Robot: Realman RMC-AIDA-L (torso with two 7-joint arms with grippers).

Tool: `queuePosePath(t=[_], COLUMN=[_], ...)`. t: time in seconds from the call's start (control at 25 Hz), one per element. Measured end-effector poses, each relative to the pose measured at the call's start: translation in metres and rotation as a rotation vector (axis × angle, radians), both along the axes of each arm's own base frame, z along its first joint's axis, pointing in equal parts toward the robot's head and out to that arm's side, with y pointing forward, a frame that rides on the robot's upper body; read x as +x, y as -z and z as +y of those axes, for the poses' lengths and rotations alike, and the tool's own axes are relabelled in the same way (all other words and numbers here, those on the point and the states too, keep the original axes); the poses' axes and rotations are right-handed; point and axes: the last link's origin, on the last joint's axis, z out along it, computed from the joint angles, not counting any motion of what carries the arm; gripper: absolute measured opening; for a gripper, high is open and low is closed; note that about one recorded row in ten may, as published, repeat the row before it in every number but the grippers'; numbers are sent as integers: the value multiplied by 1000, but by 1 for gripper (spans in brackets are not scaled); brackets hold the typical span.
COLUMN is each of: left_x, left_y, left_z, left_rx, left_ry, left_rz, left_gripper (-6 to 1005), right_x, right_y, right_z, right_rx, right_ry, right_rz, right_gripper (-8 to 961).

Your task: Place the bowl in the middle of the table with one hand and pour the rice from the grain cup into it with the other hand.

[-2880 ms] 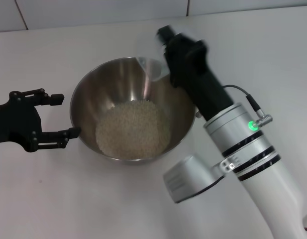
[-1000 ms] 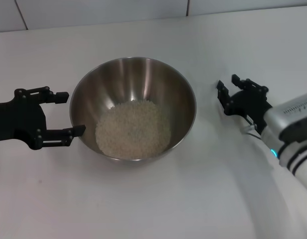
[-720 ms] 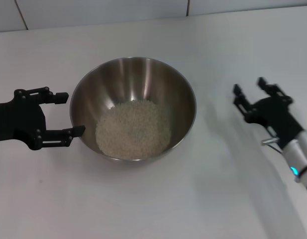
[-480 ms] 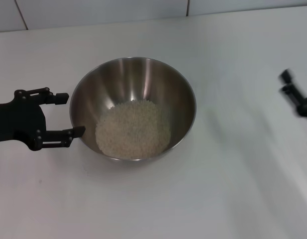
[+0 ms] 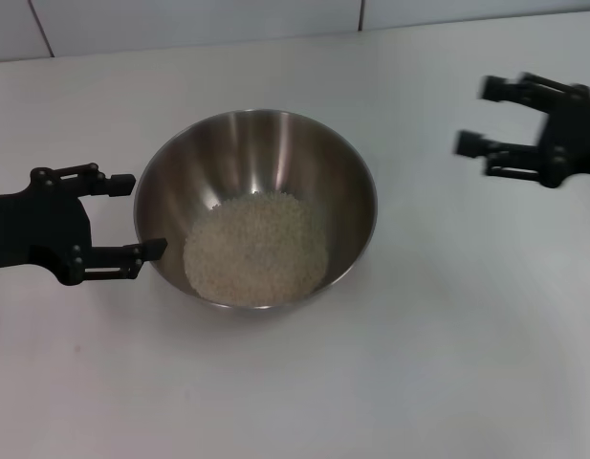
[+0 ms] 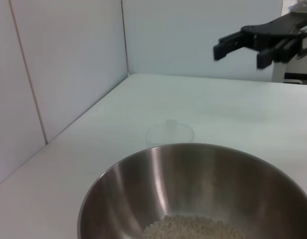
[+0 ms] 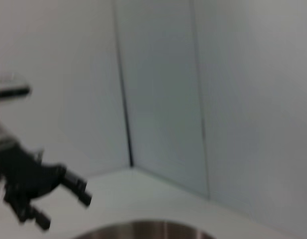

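My right hand [image 5: 486, 117] no longer tips the grain cup [image 6: 169, 134] over the bowl [image 5: 256, 153]; it is now empty, prongs spread, raised well off to the bowl's right side.

Steel bowl [image 5: 255, 163]; beige rice [image 5: 255, 249]; white table [image 5: 419, 335]

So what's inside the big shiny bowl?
A heap of rice sits in the bottom of the bowl. The steel walls above it are bare. The bowl's floor under the rice is covered, so it cannot be seen.
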Motion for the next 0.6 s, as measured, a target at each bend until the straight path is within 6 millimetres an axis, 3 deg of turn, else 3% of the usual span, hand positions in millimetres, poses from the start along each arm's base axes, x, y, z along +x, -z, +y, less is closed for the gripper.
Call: queuePosePath(t=[0.24,0.4,0.6], left_x=[0,-1,0], left_y=[0,0,0], left_z=[0,1,0], left_rx=[0,-4,-5], left_ry=[0,-7,-7], left_rz=[0,-2,-2], left_gripper=[824,825,825], right_x=[-29,-39,-45], right_y=[18,32,35], right_z=[35,43,46], right_rx=[-146,-192,-192], right_ry=[0,-6,-19], right_rz=[-217,-320,-342], right_gripper=[826,828,827])
